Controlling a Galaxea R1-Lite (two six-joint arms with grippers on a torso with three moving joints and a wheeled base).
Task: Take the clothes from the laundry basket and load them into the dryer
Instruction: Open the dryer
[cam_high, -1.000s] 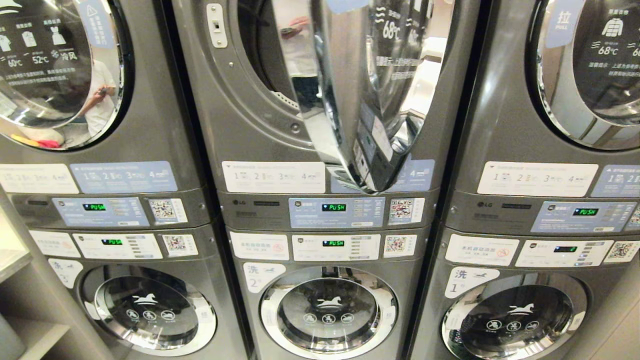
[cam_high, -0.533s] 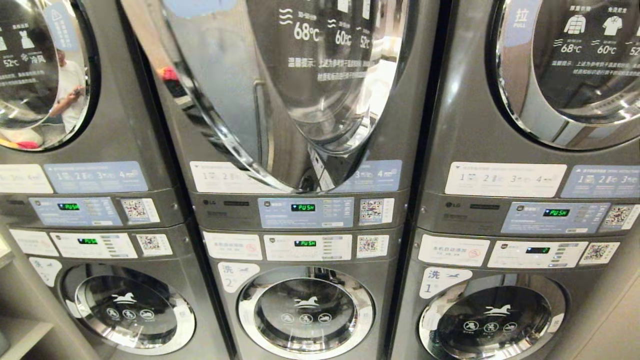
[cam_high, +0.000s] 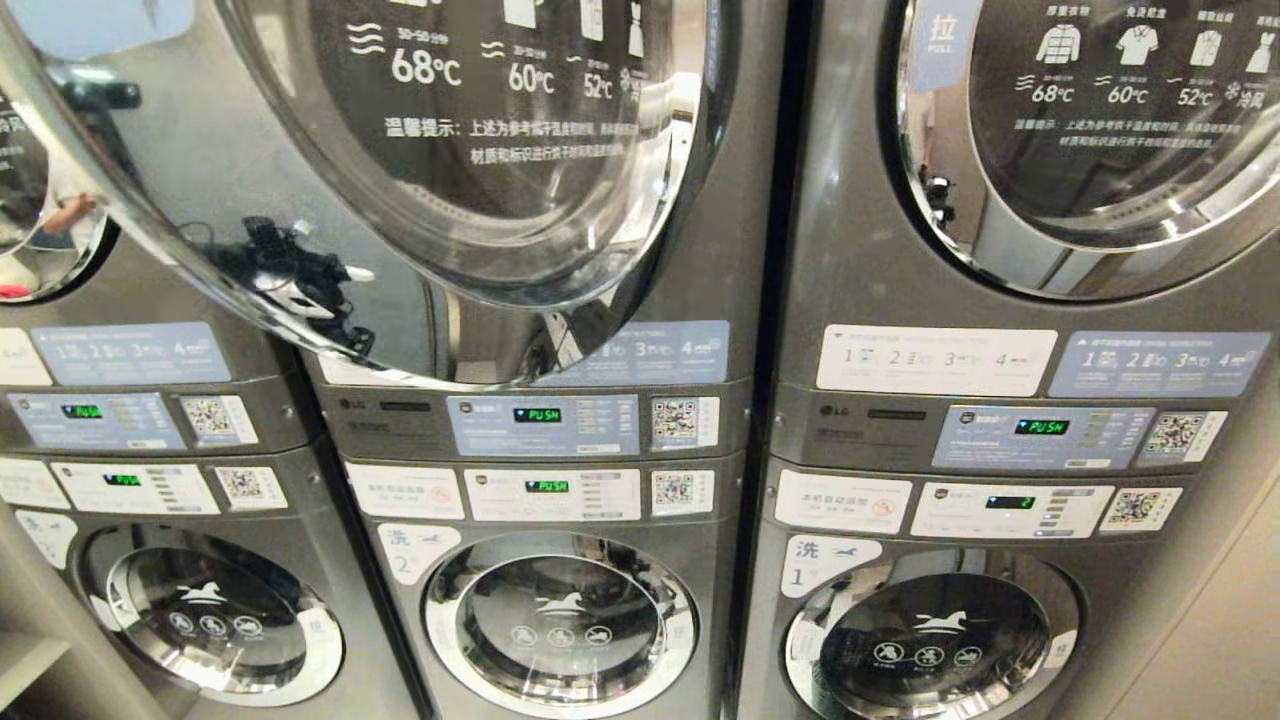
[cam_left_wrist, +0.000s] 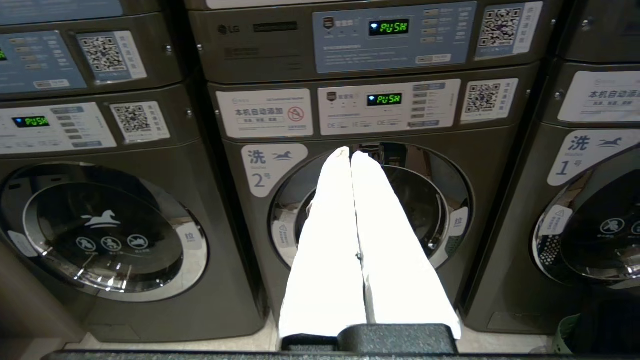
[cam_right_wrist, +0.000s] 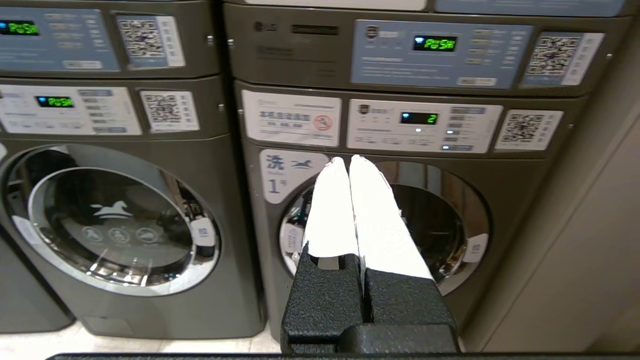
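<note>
Three stacked grey machines fill the head view. The middle dryer's door (cam_high: 420, 170) hangs swung open, covering its opening; no clothes or basket are seen. The left gripper (cam_left_wrist: 350, 152) sits empty, fingers pressed together, pointing at washer 2's door (cam_left_wrist: 435, 200) below that dryer. The right gripper (cam_right_wrist: 347, 160), also closed and empty, points at washer 1's door (cam_right_wrist: 450, 215).

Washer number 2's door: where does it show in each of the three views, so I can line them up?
Head view: washer 2 door, bottom centre, below the open dryer door.
Left wrist view: centre, behind the shut left tool.
Right wrist view: at the left; the right tool faces washer 1.
Shared landmark: the "2" label.
</note>
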